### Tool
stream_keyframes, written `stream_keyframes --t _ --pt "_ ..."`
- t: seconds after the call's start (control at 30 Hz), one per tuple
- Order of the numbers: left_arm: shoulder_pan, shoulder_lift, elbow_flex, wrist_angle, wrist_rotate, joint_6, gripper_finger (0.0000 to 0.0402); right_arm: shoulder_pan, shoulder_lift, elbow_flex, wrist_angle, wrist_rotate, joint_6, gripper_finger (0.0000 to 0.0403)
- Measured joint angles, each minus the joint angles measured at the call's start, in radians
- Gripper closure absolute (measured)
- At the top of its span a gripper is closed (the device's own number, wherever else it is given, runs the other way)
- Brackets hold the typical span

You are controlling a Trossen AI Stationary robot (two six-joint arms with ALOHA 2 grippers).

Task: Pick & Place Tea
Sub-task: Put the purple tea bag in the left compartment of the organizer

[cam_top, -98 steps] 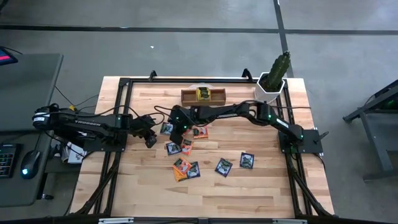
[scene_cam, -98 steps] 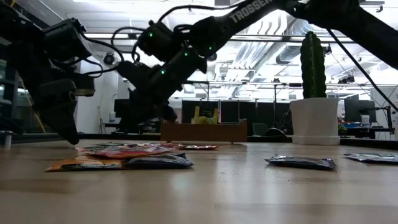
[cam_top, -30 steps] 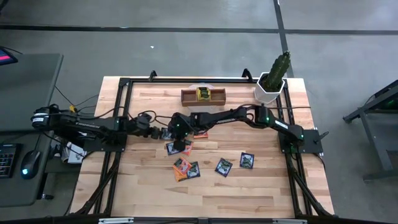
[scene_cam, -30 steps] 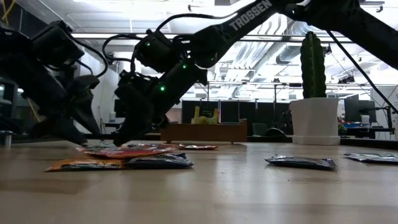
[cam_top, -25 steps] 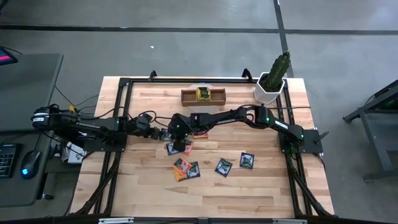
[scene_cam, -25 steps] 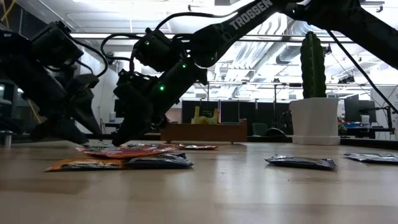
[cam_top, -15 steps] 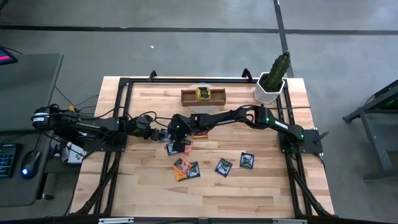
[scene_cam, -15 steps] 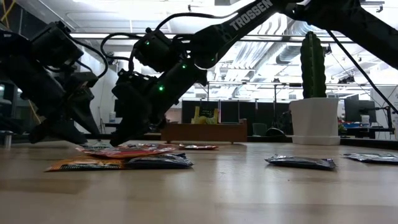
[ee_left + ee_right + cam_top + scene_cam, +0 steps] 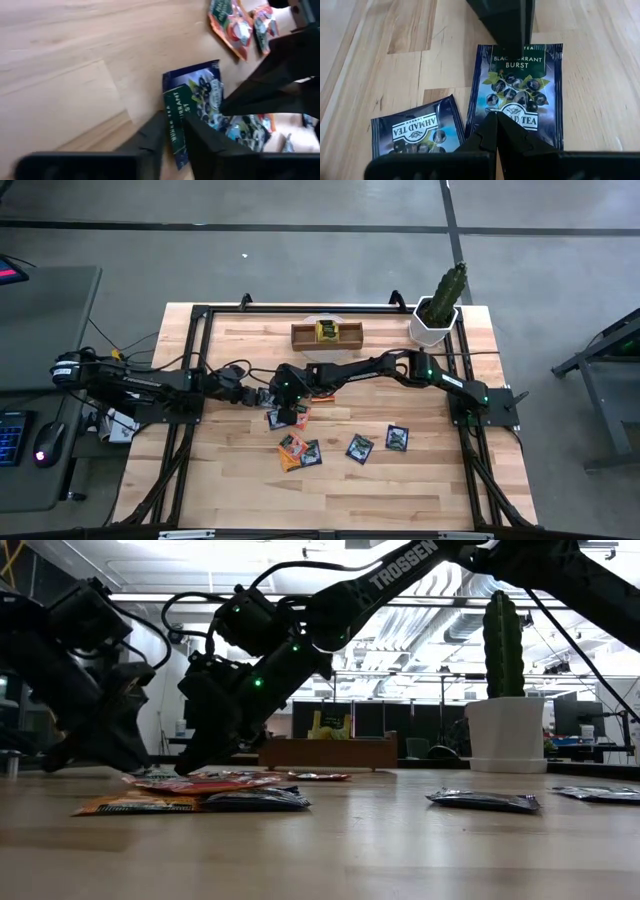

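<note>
A dark blue tea sachet (image 9: 536,87) labelled blackcurrant lies flat on the wooden table (image 9: 230,470), left of centre. My left gripper (image 9: 174,131) reaches in from the table's left and is still closing on the sachet's label end. My right gripper (image 9: 496,116), coming from the right, is shut with its tips on the same sachet. A second dark blue sachet (image 9: 415,132) lies beside it. More orange and dark sachets (image 9: 300,451) lie scattered nearer the front. My left gripper is closing its two fingers on the green-label end (image 9: 175,112) of the dark blue sachet, slanting down from the table's left. The sachet lies flat on the table. My right gripper presses its shut fingertips down on the sachet's printed face (image 9: 512,107), slanting from the opposite end.
A brown wooden tray (image 9: 327,335) holding a yellow-green sachet stands at the far middle. A cactus in a white pot (image 9: 438,308) stands at the far right. Two sachets (image 9: 378,443) lie right of centre. Black frame rails (image 9: 190,380) run along the table's sides.
My left gripper has begun closing its fingers on the end of the dark blue sachet while staying in place. My right gripper has lowered its shut tips onto the sachet. The sachet has not moved.
</note>
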State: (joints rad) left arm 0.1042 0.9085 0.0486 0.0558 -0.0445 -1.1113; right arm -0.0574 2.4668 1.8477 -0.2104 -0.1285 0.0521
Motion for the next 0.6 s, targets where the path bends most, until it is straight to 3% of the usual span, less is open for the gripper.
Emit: stream_keyframes --t 0.1,0.6 --pt "0.000 0.001 0.001 -0.003 -0.015 0.004 0.0391 0.000 0.000 0.000 0.002 0.000 0.000 0.0403" --pt "0.000 0.000 0.001 -0.005 -0.042 0.032 0.0401 -0.002 -0.034 -0.001 -0.016 0.015 0.035 0.0400"
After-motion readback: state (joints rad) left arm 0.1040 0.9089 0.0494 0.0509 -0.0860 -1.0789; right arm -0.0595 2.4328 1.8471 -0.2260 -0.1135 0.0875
